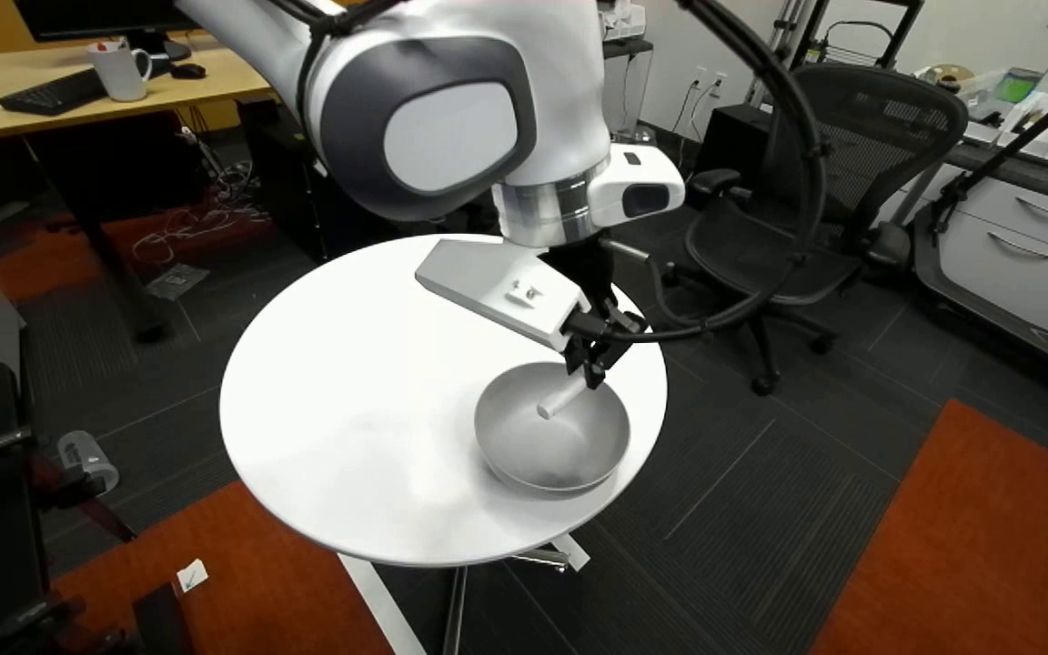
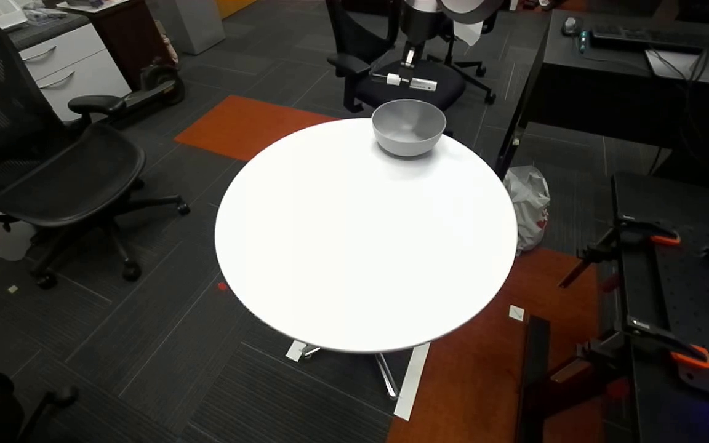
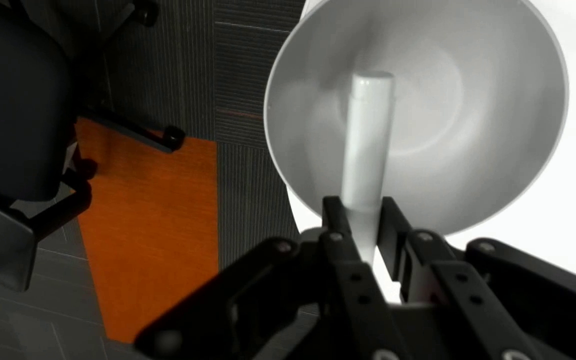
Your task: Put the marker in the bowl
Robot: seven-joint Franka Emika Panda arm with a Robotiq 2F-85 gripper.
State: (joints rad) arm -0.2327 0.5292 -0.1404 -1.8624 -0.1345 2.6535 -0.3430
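White cylindrical marker [image 3: 366, 160] held out over a plain grey round bowl [image 3: 493, 165]

The marker is clamped in the black two-fingered pincer [image 3: 360, 202], and by its long axis the coming move is judged to be governed: its free end is pointed straight ahead of the pincer, over the bowl's hollow in the wrist view, while its gripped part is seen across the near rim. A slight shift inward may be called for before release, lest the rear end be caught on that rim.

Height is hardly told by the wrist view. In an exterior view, where the bowl is seen standing near the edge of the round white tabletop [image 2: 360, 234], a gap is shown between the marker and the bowl. White is also seen there on both sides of the pincer; whether all of it belongs to the marker cannot be told
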